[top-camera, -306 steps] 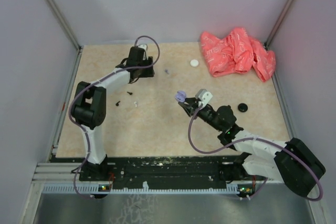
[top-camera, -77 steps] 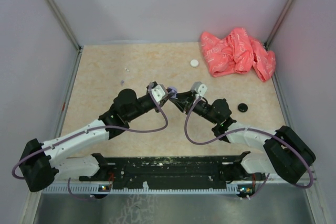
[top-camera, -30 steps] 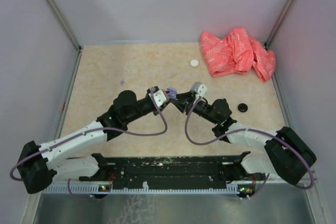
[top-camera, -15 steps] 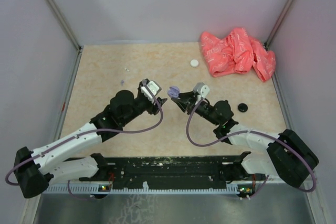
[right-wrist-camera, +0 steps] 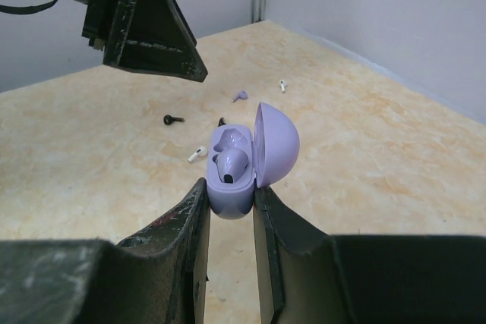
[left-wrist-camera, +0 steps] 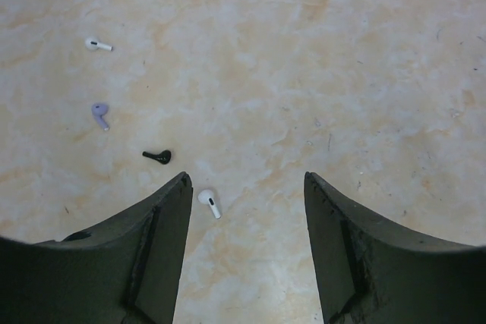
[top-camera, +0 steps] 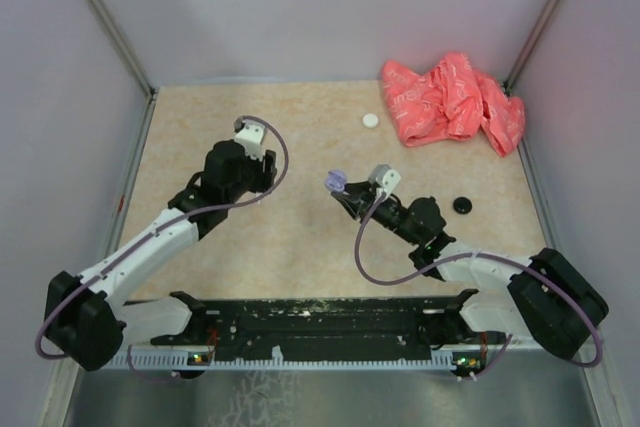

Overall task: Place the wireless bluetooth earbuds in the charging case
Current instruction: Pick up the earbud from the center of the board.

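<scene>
Second-bud stage, by appearance: right pincer (right-wrist-camera: 230, 193) clamped on open charging case (right-wrist-camera: 262, 146) with one seated earbud (right-wrist-camera: 230, 163), left pincer (left-wrist-camera: 244, 180) spread empty over counter (left-wrist-camera: 342, 51), loose purple earbud (left-wrist-camera: 99, 114) at its 10 o'clock the likely next pick, needing a fine pinch.

The left arm (top-camera: 150, 244) and the right arm (top-camera: 480, 269) look alike: white link shells between bulky black joint housings. A thin purple cable (top-camera: 357, 247) loops loosely along each one. A small pale-grey camera block (top-camera: 385, 179) sits at each wrist. The fingers (left-wrist-camera: 159, 256) are dark wedges, scuffed and scratched along their edges.
</scene>
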You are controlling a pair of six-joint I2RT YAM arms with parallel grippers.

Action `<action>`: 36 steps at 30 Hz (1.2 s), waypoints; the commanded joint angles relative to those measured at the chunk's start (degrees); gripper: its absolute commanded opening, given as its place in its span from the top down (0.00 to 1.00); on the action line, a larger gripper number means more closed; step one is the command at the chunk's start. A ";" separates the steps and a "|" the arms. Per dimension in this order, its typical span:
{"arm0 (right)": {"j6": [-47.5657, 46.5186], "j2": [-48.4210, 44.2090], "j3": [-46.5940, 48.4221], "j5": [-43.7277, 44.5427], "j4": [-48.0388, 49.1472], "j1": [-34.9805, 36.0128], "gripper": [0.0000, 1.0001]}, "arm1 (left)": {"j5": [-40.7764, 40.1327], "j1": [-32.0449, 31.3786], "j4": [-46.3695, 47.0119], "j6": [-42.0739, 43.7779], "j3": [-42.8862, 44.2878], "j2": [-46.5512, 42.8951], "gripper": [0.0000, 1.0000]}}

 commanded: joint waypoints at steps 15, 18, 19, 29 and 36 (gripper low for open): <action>-2.31 -1.50 -3.03 2.97 5.82 -0.17 1.00 | 4.67 21.27 -6.48 -4.35 12.52 21.39 0.37; -2.55 -1.56 -3.17 3.23 5.87 -0.17 1.00 | 6.55 23.68 -6.90 -4.10 15.56 25.87 0.38; -2.57 -1.54 -3.23 3.28 5.93 -0.18 1.00 | 7.12 24.40 -6.85 -3.97 16.53 27.30 0.38; -2.58 -1.70 -3.84 3.62 7.31 -0.17 1.00 | 11.14 28.38 -9.01 -2.49 27.46 42.24 0.47; -2.49 -1.70 -3.86 3.65 7.34 -0.17 1.00 | 10.14 28.66 -12.27 0.42 33.77 48.61 0.51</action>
